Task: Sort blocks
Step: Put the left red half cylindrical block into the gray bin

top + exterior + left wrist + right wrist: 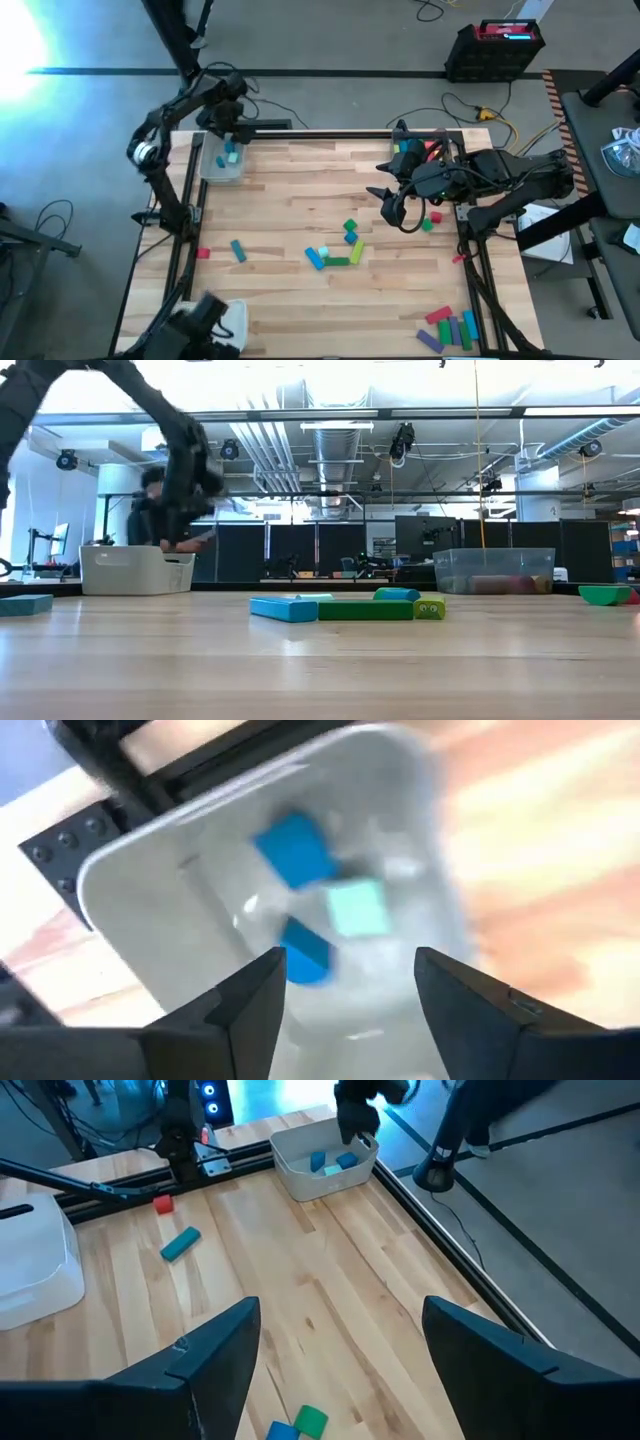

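I'm hovering my left hand, fingers spread and empty, over the light-grey tray upper left; loose coloured blocks are lying mid-counter, nearer my spread right hand.

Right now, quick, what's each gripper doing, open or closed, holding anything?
Left gripper: open, empty, above the tray with the blue blocks.
Right gripper: open, empty, above the table.
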### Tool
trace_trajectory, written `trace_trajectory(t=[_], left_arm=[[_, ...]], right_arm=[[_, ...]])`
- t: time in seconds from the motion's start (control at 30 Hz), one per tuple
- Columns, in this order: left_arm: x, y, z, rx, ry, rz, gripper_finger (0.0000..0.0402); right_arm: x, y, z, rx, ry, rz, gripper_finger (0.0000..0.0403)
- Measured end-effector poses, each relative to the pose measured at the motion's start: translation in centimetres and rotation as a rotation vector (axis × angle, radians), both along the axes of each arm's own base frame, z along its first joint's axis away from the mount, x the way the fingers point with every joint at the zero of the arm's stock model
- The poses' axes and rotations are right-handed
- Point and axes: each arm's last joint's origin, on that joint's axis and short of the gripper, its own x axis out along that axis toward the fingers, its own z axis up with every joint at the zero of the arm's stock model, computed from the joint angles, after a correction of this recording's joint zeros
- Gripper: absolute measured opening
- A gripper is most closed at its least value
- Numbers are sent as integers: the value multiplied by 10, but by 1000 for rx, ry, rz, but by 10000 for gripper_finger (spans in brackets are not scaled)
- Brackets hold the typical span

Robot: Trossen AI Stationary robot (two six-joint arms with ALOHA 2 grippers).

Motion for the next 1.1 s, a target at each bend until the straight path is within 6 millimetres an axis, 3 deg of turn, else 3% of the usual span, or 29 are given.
trace_trajectory(t=[0.1,0.23,0.43,0.63,0.8,0.93,1.1], left_arm=[[9,-30,36,56,-124,-75,213],[21,-92,75,115,-282,-234,215],[23,-202,95,101,-415,-531,216],[5,-291,76,-56,-385,-638,228],[-14,-348,46,-164,-268,-715,267],[-28,-380,19,-214,-144,-783,296],[-29,-399,-16,-286,3,-814,304]], right_arm=[[2,0,-1,-1,1,0,274],[12,2,-4,-21,-3,17,280],[35,7,-14,-61,2,45,291],[50,7,-21,-67,-3,38,293],[53,8,-20,-58,-32,38,283],[52,13,-20,-25,-45,32,284],[52,22,-21,7,-55,38,300]])
